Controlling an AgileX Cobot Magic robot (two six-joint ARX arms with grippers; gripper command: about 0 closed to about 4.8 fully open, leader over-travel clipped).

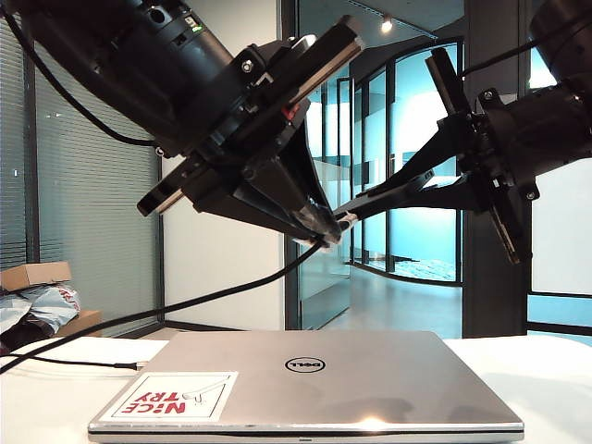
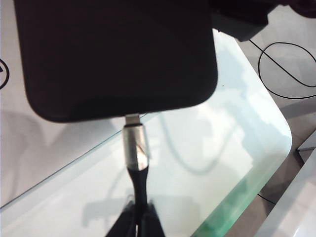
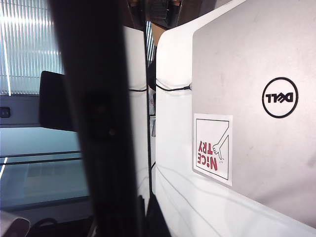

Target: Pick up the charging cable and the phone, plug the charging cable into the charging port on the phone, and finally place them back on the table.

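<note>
Silvery connector tip of thin black charging cable, left hand clamping it, is lining up end-on just beneath matte-black slab phone, right hand clamping that.

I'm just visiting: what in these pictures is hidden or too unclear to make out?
- Exterior view: where the left gripper and right gripper meet, dark fingers overlap and hide the join.
- Left wrist view: the charging cable tip meets the phone; how deep it sits is hidden.
- Right wrist view: the phone is a dark blurred bar, cut off by the edges.
- Exterior view: the table is mostly hidden behind the laptop.
</note>
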